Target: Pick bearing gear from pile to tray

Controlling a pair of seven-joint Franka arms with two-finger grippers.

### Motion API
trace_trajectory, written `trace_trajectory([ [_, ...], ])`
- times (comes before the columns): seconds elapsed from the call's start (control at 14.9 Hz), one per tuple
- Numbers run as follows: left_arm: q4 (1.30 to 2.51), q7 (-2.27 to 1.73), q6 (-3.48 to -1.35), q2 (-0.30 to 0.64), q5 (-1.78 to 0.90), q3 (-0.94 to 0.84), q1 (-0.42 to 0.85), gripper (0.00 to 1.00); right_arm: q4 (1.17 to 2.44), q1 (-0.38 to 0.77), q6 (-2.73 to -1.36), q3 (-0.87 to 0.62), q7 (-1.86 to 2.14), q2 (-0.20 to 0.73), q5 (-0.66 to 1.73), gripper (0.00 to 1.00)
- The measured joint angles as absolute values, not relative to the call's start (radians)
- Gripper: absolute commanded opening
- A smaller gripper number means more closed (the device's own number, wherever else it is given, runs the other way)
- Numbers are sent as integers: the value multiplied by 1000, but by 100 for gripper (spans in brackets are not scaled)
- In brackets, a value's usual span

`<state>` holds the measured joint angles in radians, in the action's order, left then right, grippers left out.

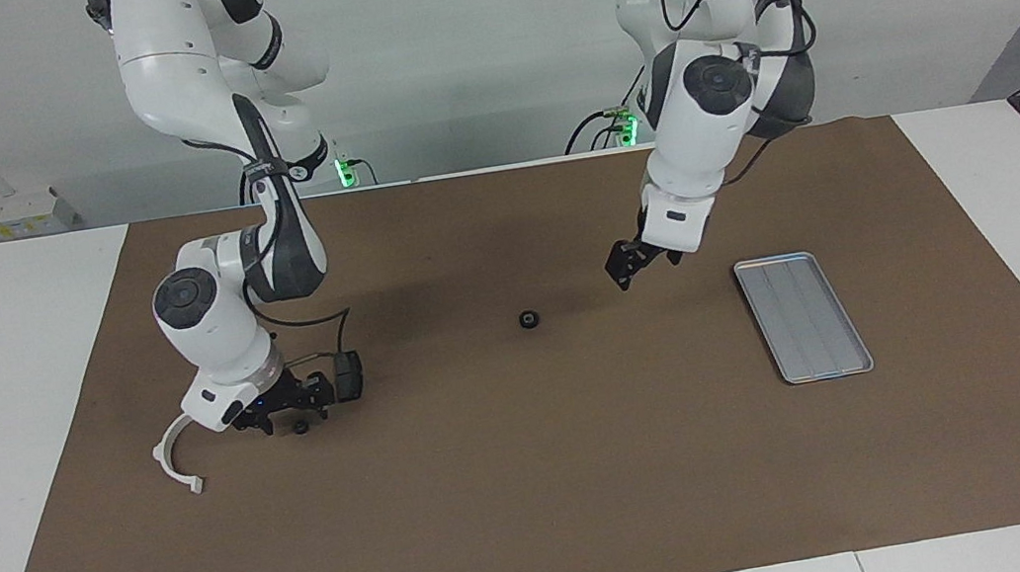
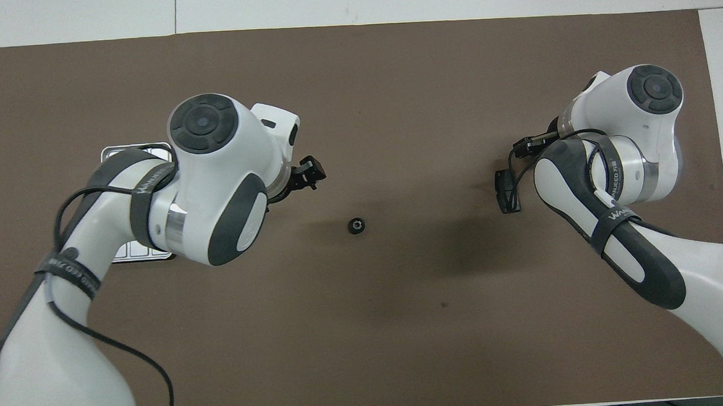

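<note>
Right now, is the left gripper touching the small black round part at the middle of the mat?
Apart. In the facing view, bare mat separates the left gripper, raised in the air, from the round part.

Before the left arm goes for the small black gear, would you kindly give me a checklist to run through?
1. Small black round bearing gear lies alone on brown mat: ok.
2. Left jaws open, empty: ok.
3. Left jaws over the gear: not ok, they hang over mat between gear and tray.
4. Flat silver-grey metal tray holds nothing: ok.
5. Right jaws, low by tiny black piece and white half-ring bracket, gripping nothing: ok.
</note>
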<state>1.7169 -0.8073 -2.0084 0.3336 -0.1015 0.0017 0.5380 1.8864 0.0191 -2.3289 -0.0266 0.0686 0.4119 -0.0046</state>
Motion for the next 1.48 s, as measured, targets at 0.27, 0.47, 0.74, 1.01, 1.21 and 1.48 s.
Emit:
trace_trajectory([
  [0.27, 1601, -895, -2038, 481, -102, 1, 618, 100, 1888, 19, -2350, -27, 69, 430, -5, 70],
  [0.47, 1613, -898, -2052, 489, -102, 1, 630, 100, 1888, 18, -2370, -27, 69, 434, -5, 4],
  [0.74, 1683, -930, -2123, 489, -102, 1, 670, 100, 1887, 18, -2370, -26, 69, 425, -5, 0],
  [1.01, 1719, -936, -2146, 486, -124, 0, 683, 96, 1881, 17, -2370, -25, 69, 426, -5, 0],
  [1.21, 1730, -946, -2155, 482, -137, 1, 687, 95, 1829, 15, -2333, -25, 69, 426, -5, 0],
  [1.48, 1752, -969, -2190, 480, -138, 1, 700, 90, 1722, 11, -2224, -24, 69, 421, -17, 0],
])
